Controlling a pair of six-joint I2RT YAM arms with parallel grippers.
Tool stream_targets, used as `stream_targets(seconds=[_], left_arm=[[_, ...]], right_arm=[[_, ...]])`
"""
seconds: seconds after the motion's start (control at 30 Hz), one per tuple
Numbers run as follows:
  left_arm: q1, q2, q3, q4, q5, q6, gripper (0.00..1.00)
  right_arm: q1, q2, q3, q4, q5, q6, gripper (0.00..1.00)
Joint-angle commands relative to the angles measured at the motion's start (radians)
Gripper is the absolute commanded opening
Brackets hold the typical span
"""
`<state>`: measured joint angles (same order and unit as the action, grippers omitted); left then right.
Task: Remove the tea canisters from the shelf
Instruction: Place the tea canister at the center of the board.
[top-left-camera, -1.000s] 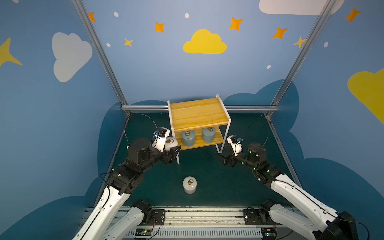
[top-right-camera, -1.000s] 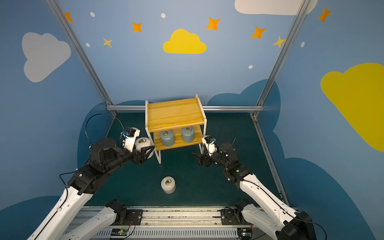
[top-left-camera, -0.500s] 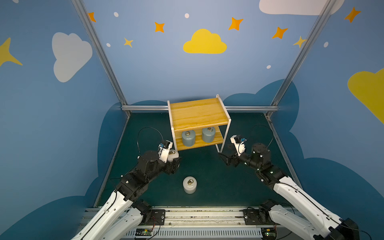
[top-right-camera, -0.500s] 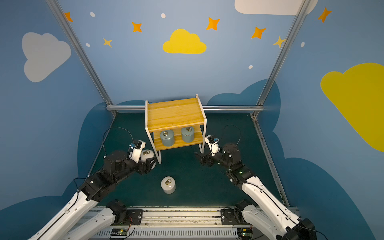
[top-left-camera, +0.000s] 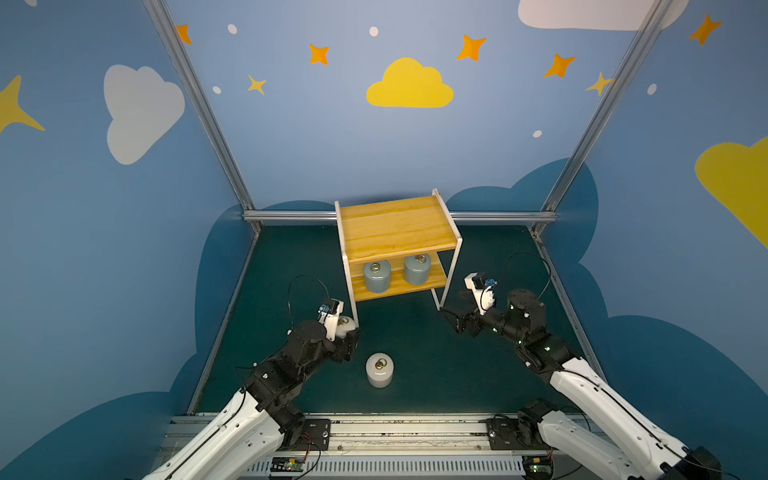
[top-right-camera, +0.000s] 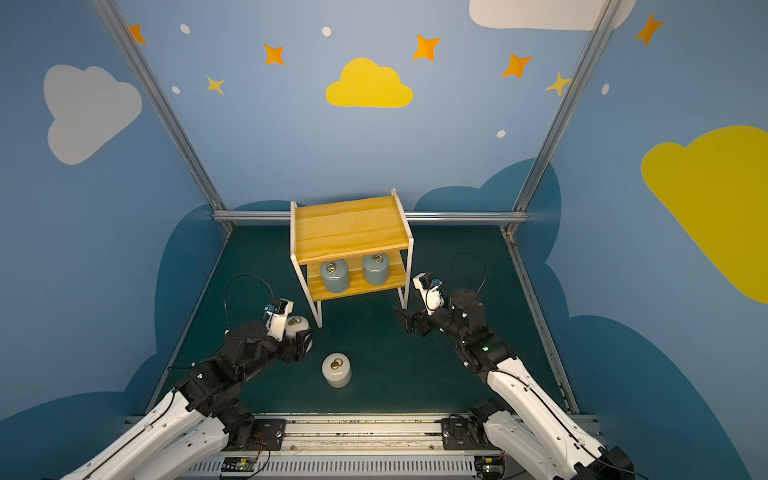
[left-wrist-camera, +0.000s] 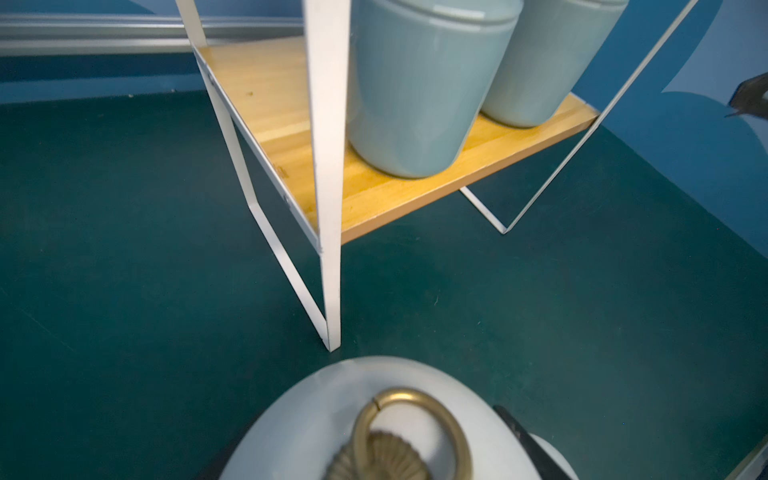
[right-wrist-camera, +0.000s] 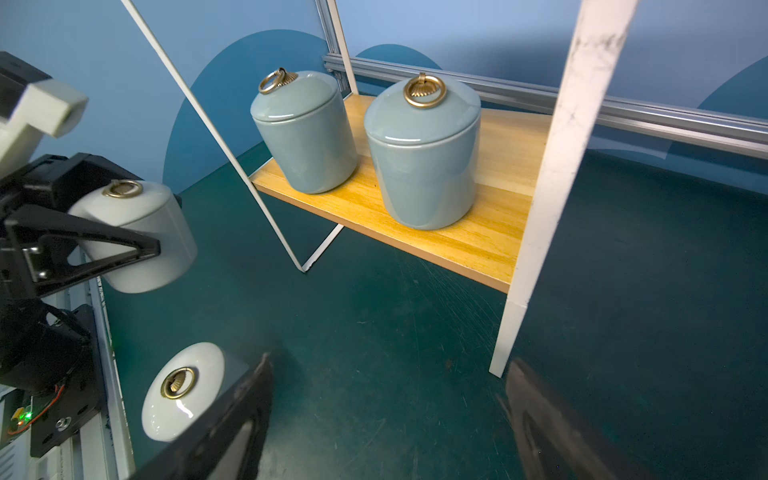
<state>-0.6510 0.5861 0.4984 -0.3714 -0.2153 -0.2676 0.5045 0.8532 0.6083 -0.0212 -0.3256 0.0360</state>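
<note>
Two grey-blue tea canisters (top-left-camera: 377, 276) (top-left-camera: 417, 269) stand on the lower board of the shelf (top-left-camera: 395, 226); both also show in the right wrist view (right-wrist-camera: 305, 137) (right-wrist-camera: 422, 158). My left gripper (top-left-camera: 350, 332) is shut on a white canister (top-left-camera: 347, 324) beside the shelf's front left leg. The right wrist view shows that white canister (right-wrist-camera: 137, 232) tilted, and its ringed lid (left-wrist-camera: 386, 424) shows at the bottom of the left wrist view. Another white canister (top-left-camera: 379, 370) stands on the floor in front. My right gripper (top-left-camera: 451, 316) (right-wrist-camera: 390, 361) is open and empty, by the shelf's front right leg.
The shelf's thin white legs (right-wrist-camera: 536, 232) stand close to both grippers. The dark green floor (top-left-camera: 415, 332) is closed in by blue walls and aluminium posts (top-left-camera: 291, 216). A metal rail (top-left-camera: 395, 428) with the arm bases runs along the front edge.
My left gripper has drawn the white canister away from the shelf's left side, toward the front and lower. The right gripper has hardly shifted.
</note>
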Motion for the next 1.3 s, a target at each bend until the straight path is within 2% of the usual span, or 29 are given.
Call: stream_targets(seconds=[0.0,0.53,0.87,1.27], left_arm=[[-0.009,-0.03,0.001,0.103,-0.034,-0.035,0.4],[-0.062,-0.067,-0.143,0.12,-0.073,-0.113,0.39],[-0.078,-0.139,-0.231,0.132,-0.1,-0.164,0.37],[-0.081,-0.088,-0.267,0.202,-0.091,-0.171,0.37]], right_arm=[[-0.005,-0.023,-0.017,-0.018,-0.005,-0.01,0.89],[-0.015,-0.032,-0.024,-0.031,0.002,-0.013,0.89],[-0.015,-0.037,-0.027,-0.035,0.002,-0.011,0.89],[-0.016,-0.037,-0.032,-0.031,0.002,-0.008,0.89]])
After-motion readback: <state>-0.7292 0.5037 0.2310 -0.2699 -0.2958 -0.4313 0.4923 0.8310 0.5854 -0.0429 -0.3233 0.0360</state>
